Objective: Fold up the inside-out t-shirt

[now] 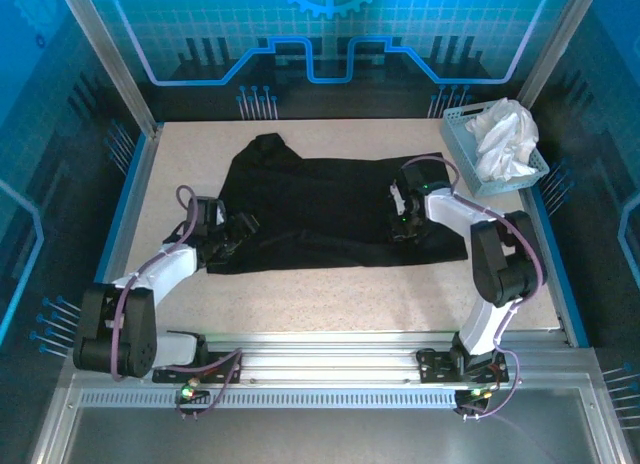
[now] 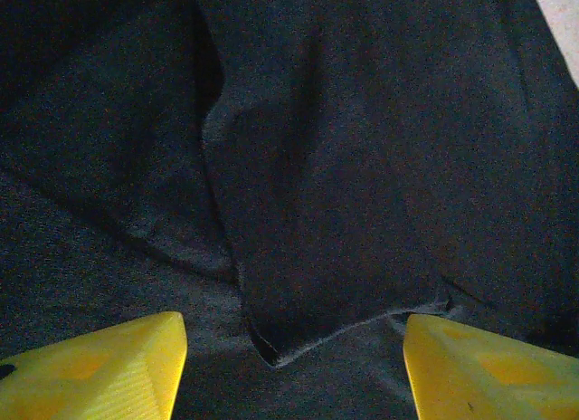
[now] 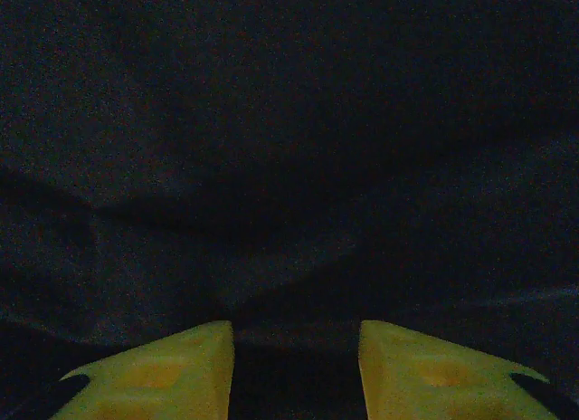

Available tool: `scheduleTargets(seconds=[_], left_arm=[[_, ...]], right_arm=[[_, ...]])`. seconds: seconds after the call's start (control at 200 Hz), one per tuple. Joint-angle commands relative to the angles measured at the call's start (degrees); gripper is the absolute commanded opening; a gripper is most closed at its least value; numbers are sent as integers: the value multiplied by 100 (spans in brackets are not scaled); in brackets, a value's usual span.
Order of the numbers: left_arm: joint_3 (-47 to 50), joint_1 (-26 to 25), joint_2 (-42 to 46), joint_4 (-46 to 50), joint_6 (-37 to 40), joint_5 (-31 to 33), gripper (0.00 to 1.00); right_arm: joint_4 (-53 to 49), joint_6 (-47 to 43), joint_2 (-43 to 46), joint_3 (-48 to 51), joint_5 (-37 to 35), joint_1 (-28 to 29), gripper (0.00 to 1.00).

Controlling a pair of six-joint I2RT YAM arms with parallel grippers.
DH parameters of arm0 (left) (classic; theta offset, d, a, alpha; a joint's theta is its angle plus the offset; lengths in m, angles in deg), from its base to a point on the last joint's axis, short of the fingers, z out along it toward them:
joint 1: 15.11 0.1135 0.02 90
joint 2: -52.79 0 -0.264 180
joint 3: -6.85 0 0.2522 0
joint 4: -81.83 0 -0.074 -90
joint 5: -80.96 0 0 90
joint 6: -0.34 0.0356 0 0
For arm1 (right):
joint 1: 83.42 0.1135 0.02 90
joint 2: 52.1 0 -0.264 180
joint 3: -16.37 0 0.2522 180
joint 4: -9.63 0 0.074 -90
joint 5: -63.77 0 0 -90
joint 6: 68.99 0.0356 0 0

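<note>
The inside-out t-shirt (image 1: 320,204) lies spread black across the middle of the table, with one corner sticking out at the back left. My left gripper (image 1: 238,236) hovers over its front left edge. In the left wrist view the yellow fingers (image 2: 109,366) stand wide apart, so the left gripper (image 2: 294,375) is open over a folded hem corner (image 2: 271,355) of the shirt (image 2: 362,167). My right gripper (image 1: 400,222) points down onto the shirt's right part. In the right wrist view it (image 3: 297,370) is partly open, with dark cloth (image 3: 271,121) beneath and nothing clearly pinched.
A light blue basket (image 1: 455,134) holding a white cloth garment (image 1: 505,134) stands at the back right corner. Bare speckled tabletop (image 1: 330,294) runs between the shirt and the arm bases. Blue rails border the table's left and right sides.
</note>
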Motion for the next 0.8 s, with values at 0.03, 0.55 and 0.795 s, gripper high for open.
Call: scheduleTargets(seconds=[0.03, 0.55, 0.795], left_arm=[[-112, -14, -154, -32, 138, 80, 66], [34, 162, -206, -128, 167, 199, 67], [100, 486, -525, -465, -133, -225, 66]], right_arm=[[25, 106, -366, -522, 102, 59, 40], [184, 269, -387, -1032, 47, -224, 35], [1169, -1132, 181, -566, 397, 1820, 45]])
